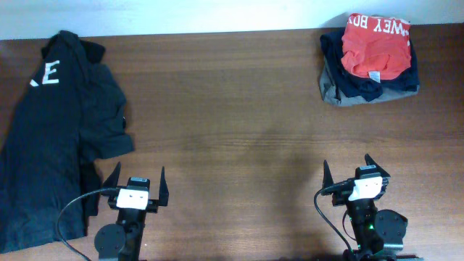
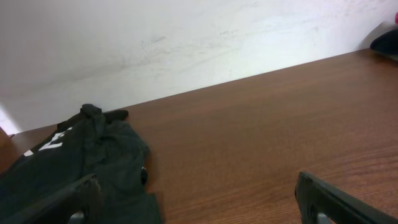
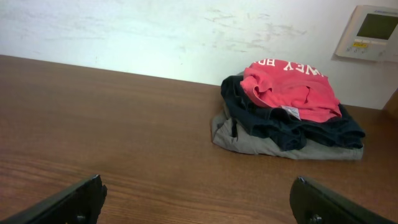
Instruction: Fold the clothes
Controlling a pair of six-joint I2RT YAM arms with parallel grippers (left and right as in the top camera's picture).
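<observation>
A dark T-shirt with white lettering (image 1: 51, 138) lies crumpled along the left side of the table, and its cloth (image 2: 81, 162) fills the lower left of the left wrist view. My left gripper (image 1: 138, 176) stands open near the table's front edge, just right of the shirt's hem, with nothing between its fingers (image 2: 329, 199). My right gripper (image 1: 346, 168) is open too, at the front right over bare wood, its fingers (image 3: 323, 202) far apart and holding nothing.
A folded stack of clothes (image 1: 370, 58) sits at the back right: a red piece with white letters on top of a dark blue and a grey one, as the stack (image 3: 286, 109) also appears ahead of the right gripper. A wall panel (image 3: 370, 32) hangs behind it.
</observation>
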